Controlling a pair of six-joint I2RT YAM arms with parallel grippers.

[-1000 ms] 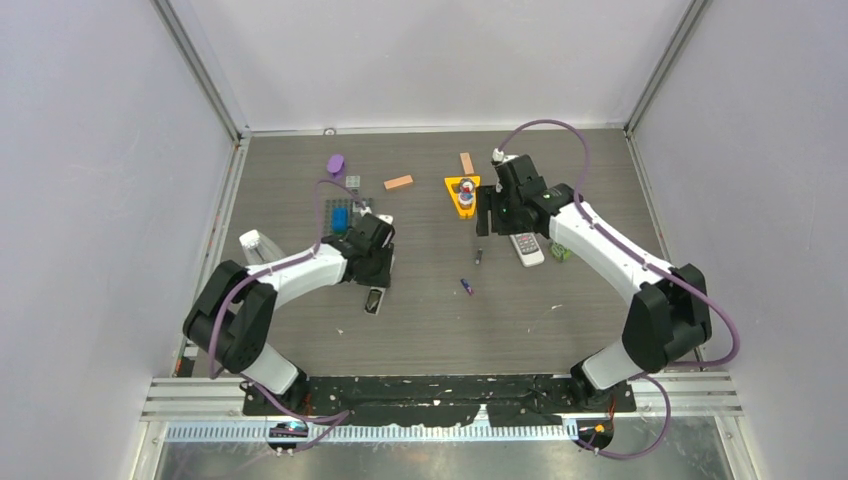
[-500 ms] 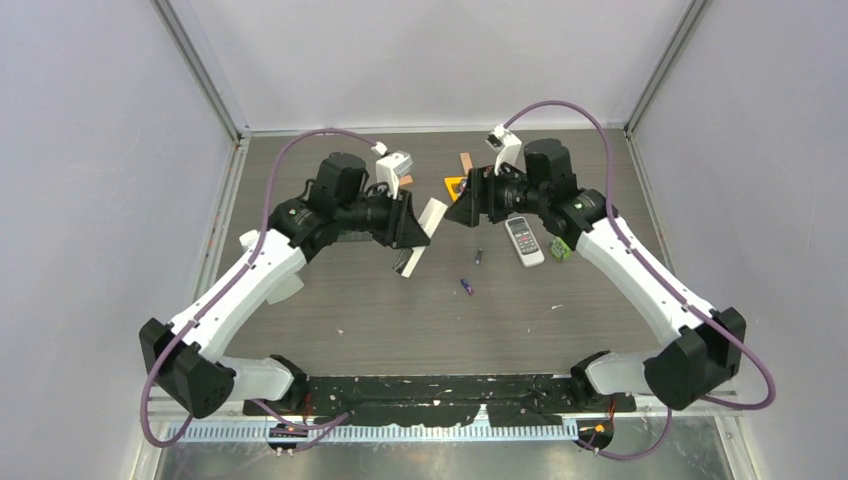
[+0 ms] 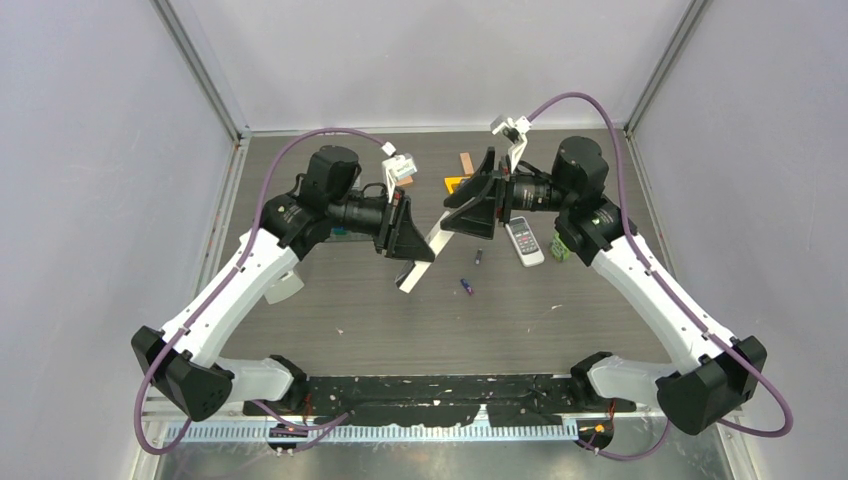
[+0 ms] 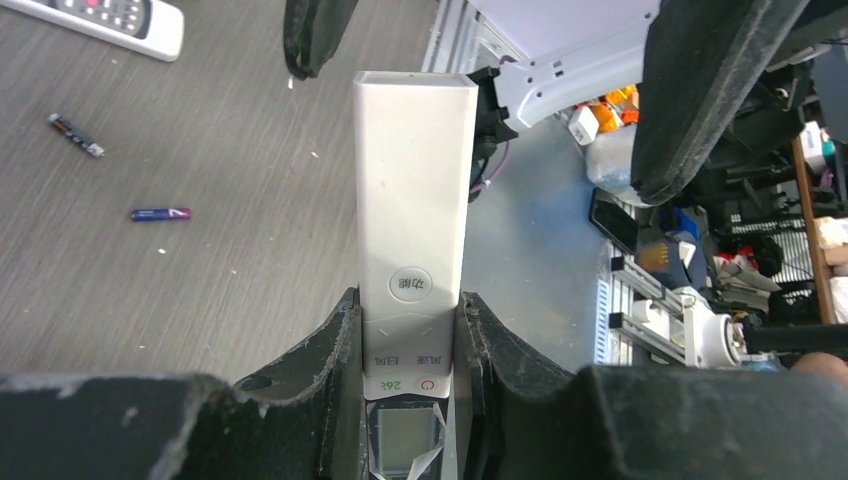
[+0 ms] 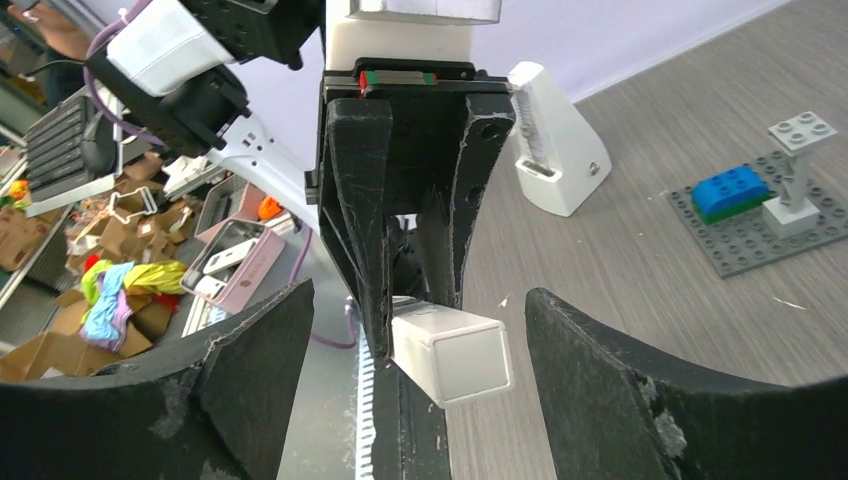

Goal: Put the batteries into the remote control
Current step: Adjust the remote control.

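Note:
My left gripper (image 3: 415, 248) is shut on a long white remote control (image 3: 424, 256) and holds it tilted above the table's middle. In the left wrist view the remote (image 4: 415, 190) sticks out past the jaws (image 4: 408, 320), button side up. My right gripper (image 3: 450, 215) is open and faces the left one. In the right wrist view the remote's free end (image 5: 455, 355) lies between its spread fingers (image 5: 640, 380) without touching them. A dark battery (image 3: 478, 256) and a blue-purple battery (image 3: 466, 286) lie on the table, and both also show in the left wrist view (image 4: 75, 135) (image 4: 160, 214). The other batteries are out of view.
A second, buttoned remote (image 3: 523, 240) lies right of the batteries, next to a small green object (image 3: 560, 250). An orange triangle (image 3: 455, 185) and orange-brown block (image 3: 466, 162) sit at the back. A grey brick plate (image 5: 760, 220) and white stand (image 5: 550, 140) lie left.
Both arms rose from the table. The left one lifted the white remote to the middle. The right gripper swung round to face it, its open fingers now on either side of the remote's end.

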